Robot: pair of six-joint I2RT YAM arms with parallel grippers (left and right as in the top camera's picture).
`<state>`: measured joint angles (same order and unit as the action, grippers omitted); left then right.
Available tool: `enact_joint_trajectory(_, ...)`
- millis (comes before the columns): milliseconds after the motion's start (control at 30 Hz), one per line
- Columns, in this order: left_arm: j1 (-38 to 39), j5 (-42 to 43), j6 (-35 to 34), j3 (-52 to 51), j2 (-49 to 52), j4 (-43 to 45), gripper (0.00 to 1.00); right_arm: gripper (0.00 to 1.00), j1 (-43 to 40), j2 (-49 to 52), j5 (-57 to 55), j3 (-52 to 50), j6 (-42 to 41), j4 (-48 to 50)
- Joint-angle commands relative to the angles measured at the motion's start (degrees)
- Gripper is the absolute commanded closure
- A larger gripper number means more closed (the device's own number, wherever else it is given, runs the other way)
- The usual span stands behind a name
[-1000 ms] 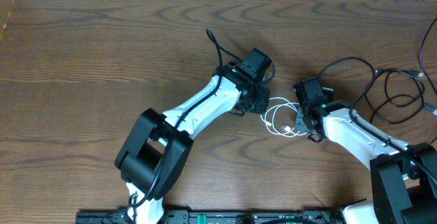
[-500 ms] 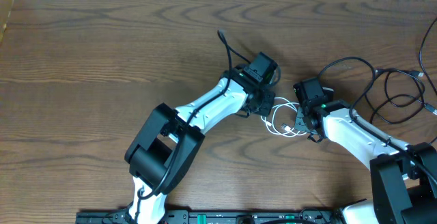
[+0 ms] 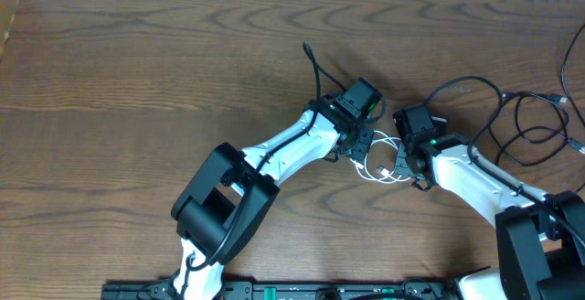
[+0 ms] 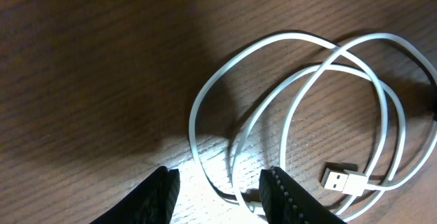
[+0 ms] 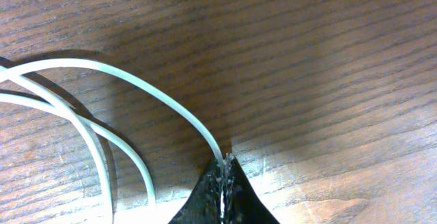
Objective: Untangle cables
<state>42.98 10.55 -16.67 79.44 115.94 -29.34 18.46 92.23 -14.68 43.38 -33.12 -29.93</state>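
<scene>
The white cable (image 3: 367,166) lies coiled on the table between my two grippers. In the left wrist view its loops (image 4: 287,37) and its USB plug (image 4: 341,181) show. My left gripper (image 3: 363,143) is open (image 4: 222,183), its fingers either side of a white strand. The left arm's own black lead loops up and back to the gripper. My right gripper (image 3: 402,160) is shut (image 5: 223,166) on a strand of the white cable (image 5: 75,61) at the coil's right side.
Thicker black leads (image 3: 512,117) loop over the table at the far right, by the right arm's base. The table's back edge runs along the top of the overhead view.
My left arm has moved right and a little down, onto the white coil. The loop of the arm's black lead has shifted right with it. The right arm has not moved.
</scene>
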Motion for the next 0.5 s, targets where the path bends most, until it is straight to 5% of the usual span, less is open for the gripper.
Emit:
enact_joint_trajectory(0, 0.24, -0.98, 0.55, -0.37, 0.9, 0.13, 0.56, 0.99, 0.37, 1.66, 1.38, -1.6, -1.11, -0.24)
enact_joint_trajectory(467, 1.25, -0.98, 0.33, -0.48, 3.87, -0.02, 0.56, 0.99, 0.37, 1.66, 1.36, -1.6, -1.11, -0.26)
